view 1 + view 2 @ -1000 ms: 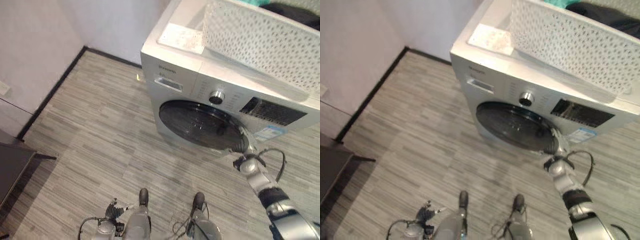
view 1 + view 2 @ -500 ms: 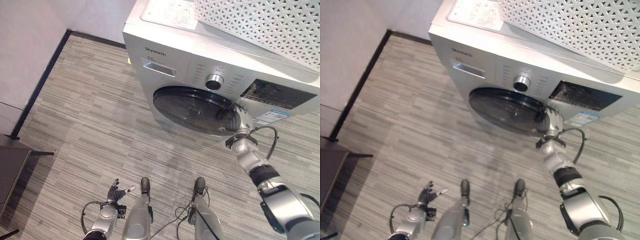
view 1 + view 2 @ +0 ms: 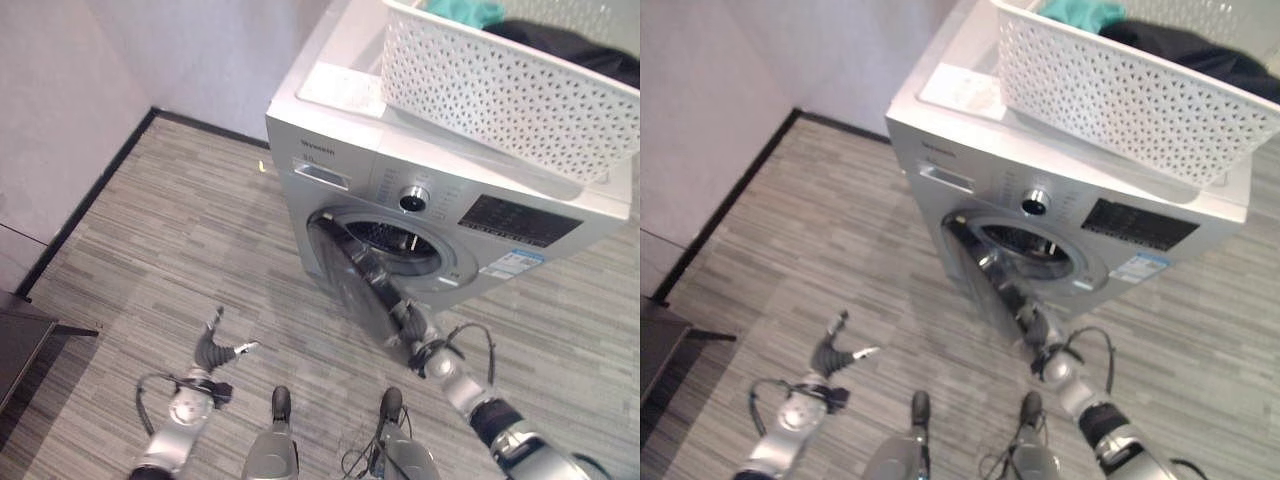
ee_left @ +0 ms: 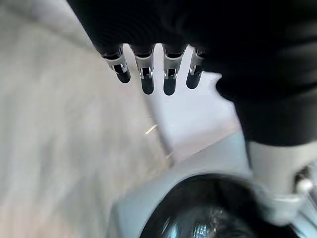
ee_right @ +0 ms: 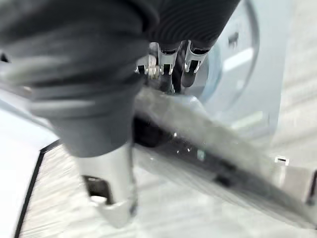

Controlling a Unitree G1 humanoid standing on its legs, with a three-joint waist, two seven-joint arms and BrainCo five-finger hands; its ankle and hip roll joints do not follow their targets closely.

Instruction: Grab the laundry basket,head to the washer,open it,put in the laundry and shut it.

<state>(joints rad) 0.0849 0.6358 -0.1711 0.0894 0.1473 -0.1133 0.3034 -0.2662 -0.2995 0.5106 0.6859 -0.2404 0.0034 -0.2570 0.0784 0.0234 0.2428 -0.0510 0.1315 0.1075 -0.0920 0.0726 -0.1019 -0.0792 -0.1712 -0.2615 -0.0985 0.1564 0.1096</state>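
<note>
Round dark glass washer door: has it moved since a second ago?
Yes. The round dark glass washer door has swung out from the silver washer front, exposing the drum opening; the right robot hand is at its edge.

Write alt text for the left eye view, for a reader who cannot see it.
A washer stands with its round door swung open, the robot's right hand at the door's outer edge. A white basket of laundry sits on top of the washer. The left hand hangs open over the striped floor.

Laundry basket (image 3: 500, 95) cut off at top edge; right hand (image 3: 408, 322) fingers hidden behind washer door (image 3: 350, 280) rim.
</note>
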